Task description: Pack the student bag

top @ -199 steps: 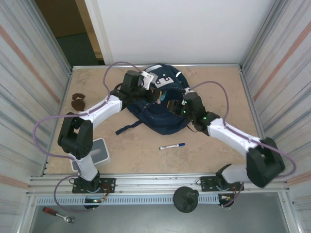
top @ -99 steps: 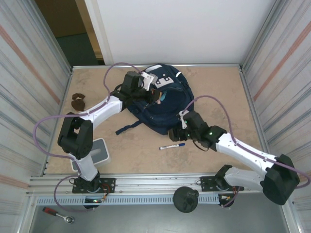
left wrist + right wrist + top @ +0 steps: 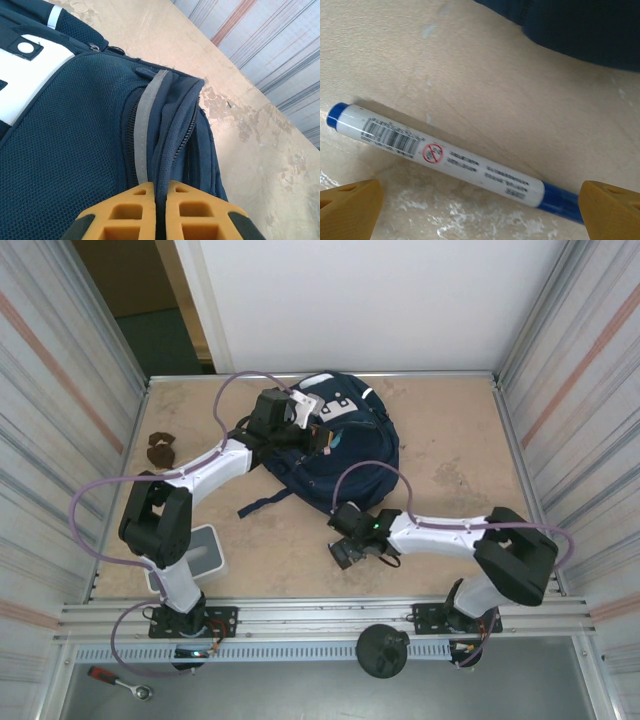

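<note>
**Navy backpack pinched by one arm, a marker under the other**

The student bag [image 3: 345, 455] lay toward the far middle of the beige, mottled table [image 3: 450, 440], a rounded navy-blue lump and by far the largest thing there. Up close its front panel was coarse mesh fabric with a white patch, a thin grey reflective stripe and a zipper line running beside soft folded seams [image 3: 75, 125]. A dark strap trailed onto the table at its near left.

The left gripper [image 3: 160, 200] sat at the bag's left upper edge. Its blocky yellow fingers were pressed together on a fold of navy fabric next to the zipper.

The right gripper [image 3: 480, 205] hung low over the table just in front of the bag, its yellow fingers spread wide and holding nothing. Between them lay a smooth white marker [image 3: 445, 155] with blue ends and a barcode label, flat on the table.
</note>
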